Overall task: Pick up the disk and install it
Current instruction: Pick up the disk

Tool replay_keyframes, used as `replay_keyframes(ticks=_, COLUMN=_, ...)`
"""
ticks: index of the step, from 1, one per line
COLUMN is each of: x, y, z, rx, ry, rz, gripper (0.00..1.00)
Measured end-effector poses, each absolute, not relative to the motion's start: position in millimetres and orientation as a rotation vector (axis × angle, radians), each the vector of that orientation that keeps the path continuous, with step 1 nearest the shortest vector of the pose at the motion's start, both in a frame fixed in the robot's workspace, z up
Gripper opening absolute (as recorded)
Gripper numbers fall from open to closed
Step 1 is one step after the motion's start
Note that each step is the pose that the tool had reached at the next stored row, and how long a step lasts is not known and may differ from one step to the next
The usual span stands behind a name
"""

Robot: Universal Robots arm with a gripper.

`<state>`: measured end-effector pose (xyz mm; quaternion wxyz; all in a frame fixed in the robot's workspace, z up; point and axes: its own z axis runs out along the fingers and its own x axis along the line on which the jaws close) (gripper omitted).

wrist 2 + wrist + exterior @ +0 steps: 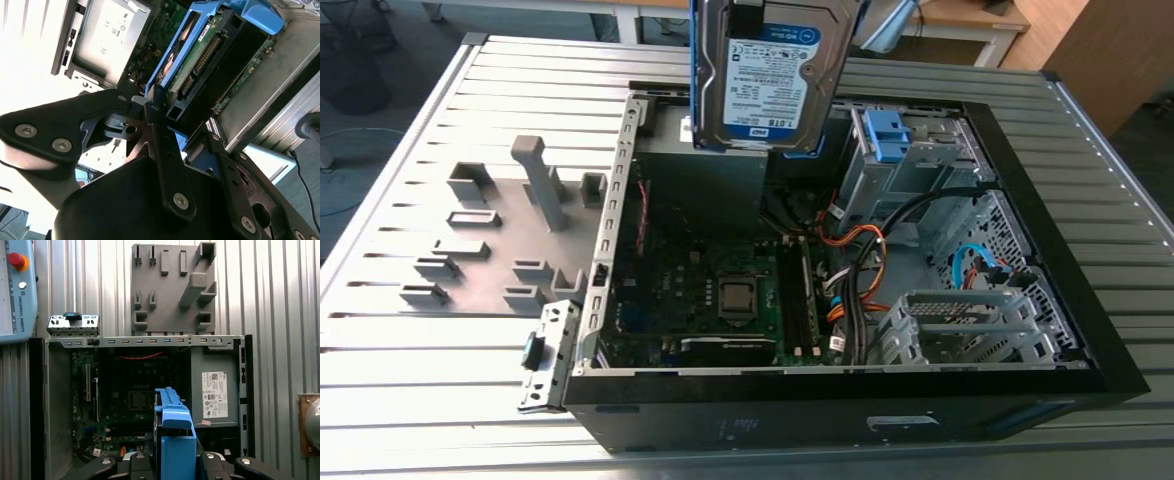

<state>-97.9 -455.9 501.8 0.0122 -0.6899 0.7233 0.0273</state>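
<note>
The gripper (175, 458) is clamped on the disk (769, 72): in both wrist views the black fingers (163, 155) press against its flat faces from opposite sides. The disk hangs upright, label toward the exterior camera, above the open computer case (761, 425). It is clear of all parts inside and roughly over the motherboard, beside the power-supply box (197, 365).

Hazards, as judged from this position:
- Slip. The grasp bears on the flat faces, not on the plastic rails. A finger pad that slides would let the disk tilt or drop onto the motherboard (720, 290).
- Snagging. The orange and black cables (854, 245) lie loose beside the drive cage (914, 165). A low approach could catch or pinch them.
- Misalignment. A disk tilted against the cage guides would jam, and continued force could break a rail.
- Collision. The finger bodies are wide, so the case rim and cage walls leave little room.

Limits of observation:
- In the exterior view the upper end of the disk is cut off at the frame edge.
- The pad contact on the faces lies behind the finger bodies, so the depth of the grasp cannot be judged.
- Whether the cage slot under the blue bracket (883, 130) is free cannot be determined.
- The connector end of the disk can be made out only in the second wrist view.
</note>
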Motion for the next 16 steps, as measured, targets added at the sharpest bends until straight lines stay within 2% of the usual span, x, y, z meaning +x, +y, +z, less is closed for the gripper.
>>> replay_keyframes(ticks=16, x=-97.9, y=-462.1, z=501.9, rx=-2.151, ry=2.255, rz=0.085, gripper=0.36)
